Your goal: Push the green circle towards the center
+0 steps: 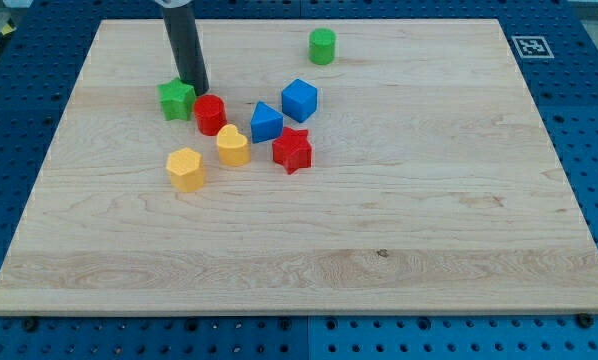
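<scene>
The green circle (322,46) is a short green cylinder near the view's top, right of centre-left. My tip (195,88) is at the end of the dark rod, far to the left of the green circle. It rests between the green star (176,99) and the red cylinder (210,114), touching or nearly touching both. The rod comes down from the view's top edge.
A cluster lies left of centre: blue cube (299,100), blue triangular block (265,122), red star (292,150), yellow heart (232,146), yellow hexagon (185,168). The wooden board (429,230) sits on a blue pegboard table, with a marker tag (531,45) at top right.
</scene>
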Tool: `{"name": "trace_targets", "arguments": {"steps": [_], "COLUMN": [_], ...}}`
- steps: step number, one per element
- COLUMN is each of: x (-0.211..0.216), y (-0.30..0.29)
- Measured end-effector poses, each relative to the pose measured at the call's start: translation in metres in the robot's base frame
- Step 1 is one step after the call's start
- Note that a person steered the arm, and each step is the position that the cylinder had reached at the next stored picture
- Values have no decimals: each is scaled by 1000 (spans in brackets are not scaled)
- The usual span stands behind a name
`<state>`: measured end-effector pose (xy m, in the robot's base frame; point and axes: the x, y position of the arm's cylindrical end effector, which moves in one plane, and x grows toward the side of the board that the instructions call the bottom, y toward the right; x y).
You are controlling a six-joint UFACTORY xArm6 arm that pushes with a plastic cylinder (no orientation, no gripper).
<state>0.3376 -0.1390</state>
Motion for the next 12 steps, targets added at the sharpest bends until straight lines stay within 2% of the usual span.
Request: {"name": "trace_targets", "arguments": {"steps": [1,2,3,4,6,8,10,12], "x": [0,-43,-116,-142,-96,-73,-35,19], "y": [0,13,38,70,151,217,231,241]}}
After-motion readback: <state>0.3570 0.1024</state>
